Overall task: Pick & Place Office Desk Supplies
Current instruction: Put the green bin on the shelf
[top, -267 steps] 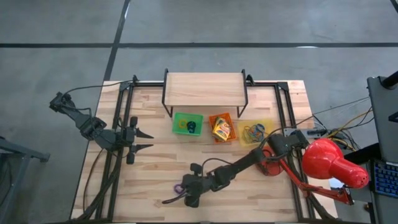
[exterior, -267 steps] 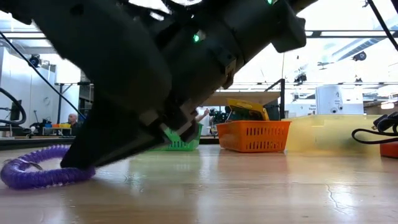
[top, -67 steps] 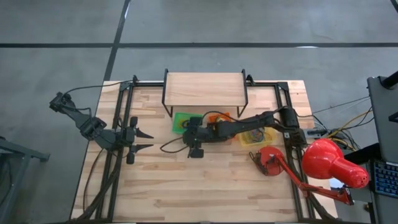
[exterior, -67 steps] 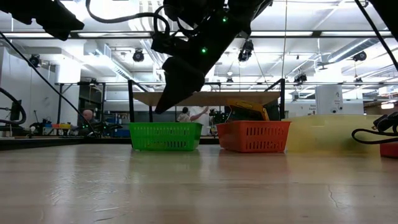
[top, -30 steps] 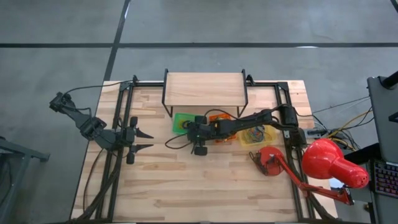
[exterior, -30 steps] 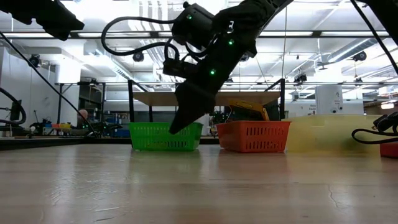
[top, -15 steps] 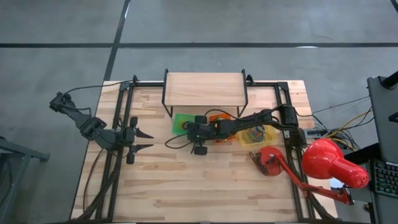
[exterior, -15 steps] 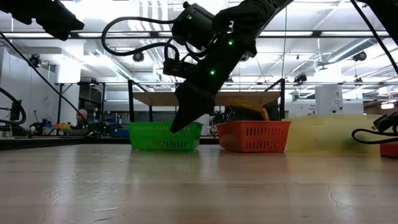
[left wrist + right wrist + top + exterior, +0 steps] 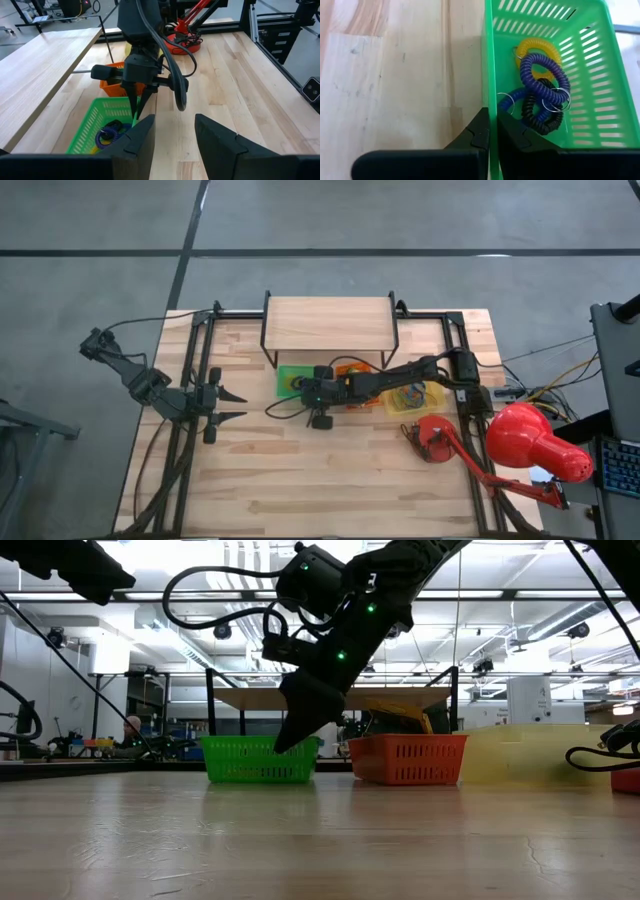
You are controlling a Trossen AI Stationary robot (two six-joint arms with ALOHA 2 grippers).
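The right gripper (image 9: 489, 131), fingers pinched on the green tray's (image 9: 490, 60) near wall, has the coiled bands (image 9: 540, 92) at its one o'clock (left gripper (image 9: 232, 406) waits parted, farther).

Three trays (image 9: 300, 377) sit side by side before the shelf (image 9: 329, 322); coiled loops (image 9: 540, 92) lie in the leftmost (apparently four).

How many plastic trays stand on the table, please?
3, in a row before the wooden shelf: green slotted plastic tray, orange plastic tray in the middle, yellow plastic tray nearest the red lamp.
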